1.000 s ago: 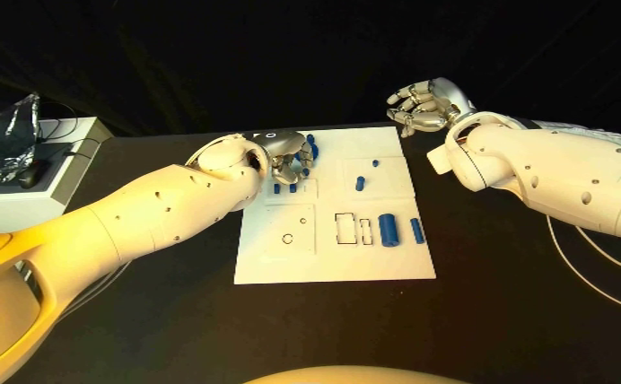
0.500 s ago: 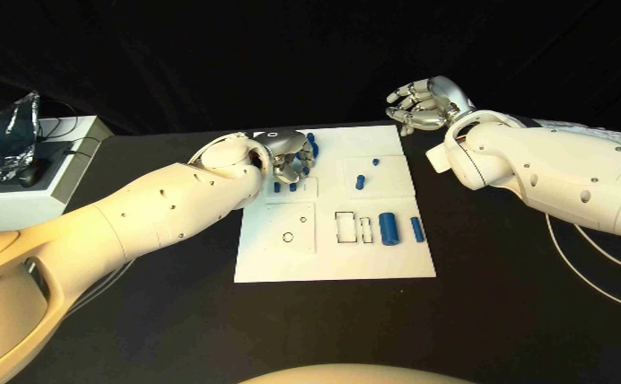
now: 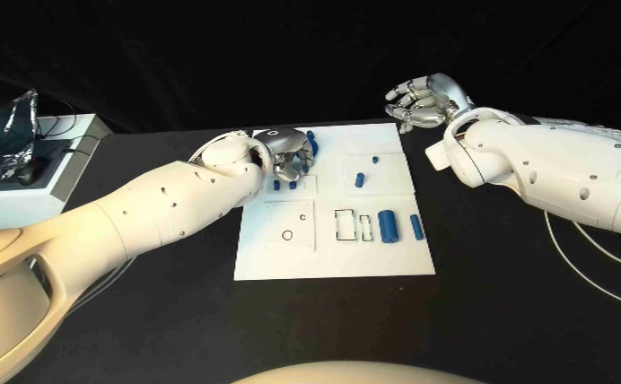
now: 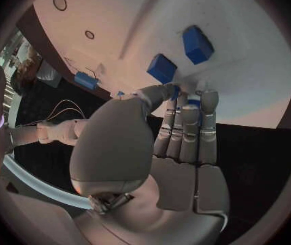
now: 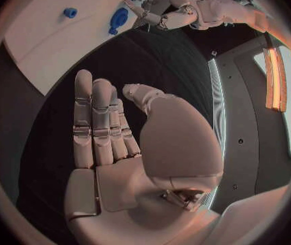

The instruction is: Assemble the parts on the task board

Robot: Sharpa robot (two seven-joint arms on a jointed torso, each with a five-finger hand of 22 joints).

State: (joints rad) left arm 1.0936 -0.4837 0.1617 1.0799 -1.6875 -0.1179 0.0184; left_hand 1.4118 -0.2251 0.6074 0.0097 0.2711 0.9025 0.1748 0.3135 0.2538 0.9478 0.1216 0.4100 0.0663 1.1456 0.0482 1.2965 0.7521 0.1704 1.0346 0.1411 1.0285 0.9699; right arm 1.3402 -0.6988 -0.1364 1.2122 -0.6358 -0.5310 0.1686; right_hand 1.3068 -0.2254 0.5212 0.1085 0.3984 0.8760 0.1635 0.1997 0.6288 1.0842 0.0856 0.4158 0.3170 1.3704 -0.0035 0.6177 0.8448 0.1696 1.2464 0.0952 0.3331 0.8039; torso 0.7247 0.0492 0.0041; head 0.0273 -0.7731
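A white rectangular task board (image 3: 334,240) is lying on the black tabletop (image 3: 492,303), under the left hand (image 3: 287,152), whose fingers are down at a small blue part (image 4: 191,104). The right hand (image 3: 424,102) is hovering beyond the board's far corner, fingers apart and empty, against black cloth.

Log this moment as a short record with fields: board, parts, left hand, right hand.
board: white task board in the middle of the black table
parts: two blue cylinders lying on the board's right side; small blue pieces farther back
left hand: left hand over the board's far left corner, fingers down at a blue part; whether it grips it is hidden
right hand: right hand raised beyond the board's far right corner, holding nothing
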